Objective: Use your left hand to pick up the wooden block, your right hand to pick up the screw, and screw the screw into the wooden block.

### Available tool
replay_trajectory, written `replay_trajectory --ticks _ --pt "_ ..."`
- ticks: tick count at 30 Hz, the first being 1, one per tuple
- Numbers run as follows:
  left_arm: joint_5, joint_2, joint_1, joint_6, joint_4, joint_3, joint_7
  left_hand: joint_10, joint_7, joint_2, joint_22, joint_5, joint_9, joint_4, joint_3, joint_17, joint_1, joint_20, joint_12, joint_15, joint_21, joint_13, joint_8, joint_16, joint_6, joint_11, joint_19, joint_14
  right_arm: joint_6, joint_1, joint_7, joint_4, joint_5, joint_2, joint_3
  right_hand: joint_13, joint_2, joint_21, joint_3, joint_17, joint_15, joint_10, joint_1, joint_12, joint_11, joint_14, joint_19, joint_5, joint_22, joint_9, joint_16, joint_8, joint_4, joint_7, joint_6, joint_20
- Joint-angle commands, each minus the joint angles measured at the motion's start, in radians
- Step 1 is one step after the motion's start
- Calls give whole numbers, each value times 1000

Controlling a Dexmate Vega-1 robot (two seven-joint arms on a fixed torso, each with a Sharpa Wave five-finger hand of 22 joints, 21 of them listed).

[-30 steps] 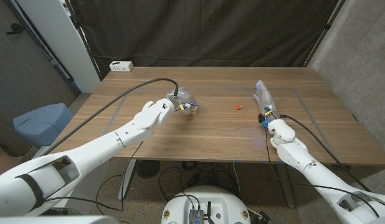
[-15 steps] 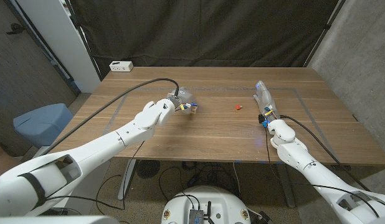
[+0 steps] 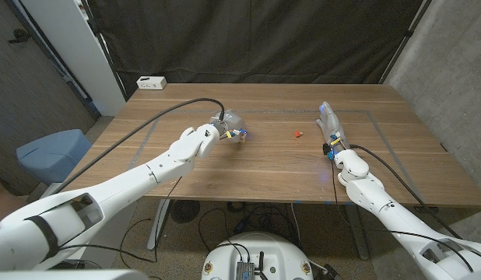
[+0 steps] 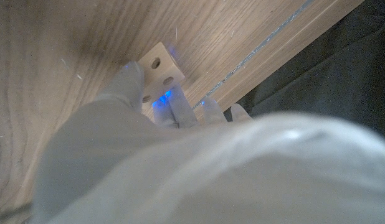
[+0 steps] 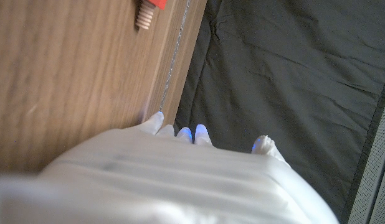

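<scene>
Left hand (image 3: 227, 127) shifted slightly onto wooden block (image 4: 159, 67) (fingers curled).

the table (image 3: 264, 167) is brown wood with a fine, streaky grain and a smooth, low-sheen finish, and a thin pale line is inlaid near its edge. the wooden block (image 4: 159, 65) is paler, raw-looking wood, matt, with small round holes drilled in its face. the screw (image 5: 145, 14) has a ridged tan shank that looks like wood or plastic, topped by a red head. both arms are glossy white plastic shells. the left hand (image 3: 226, 124) and right hand (image 3: 328, 123) look covered in a translucent, whitish, slightly shiny skin. a smooth black cable (image 3: 147, 124) runs along the left arm. behind the table hangs matt black cloth (image 3: 256, 39), creased and wrinkled.
</scene>
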Motion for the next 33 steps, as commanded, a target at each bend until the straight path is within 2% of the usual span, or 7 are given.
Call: replay_trajectory --ticks 1,24,33 --pt "-2 -7 -2 13 5 7 5 23 4 2 3 -3 6 4 -7 2 10 5 12 -59 -2 9 10 6 24 1 12 25 1 -1 4 5 4 -1 3 5 2 5 7 2 2 1 -9 5 -1 -3 3 9 4 5 2 2 -2 -3 3 2" --pt "-11 -10 -5 14 20 12 41 104 10 11 3 -5 10 9 -27 5 23 -6 44 -88 -1 38 36 9 110 -1 50 80 0 5 4 15 3 4 0 6 4 5 10 2 1 2 -10 6 -1 0 4 10 4 5 3 2 -1 -2 4 2" --pt "-11 -12 -2 15 21 12 61 140 1 14 3 -4 11 9 -39 7 31 -11 58 -100 -1 54 55 13 165 -1 69 112 2 3 5 13 4 3 0 6 4 5 10 2 1 4 -11 6 -1 0 6 10 4 5 3 3 -1 -3 6 -1"
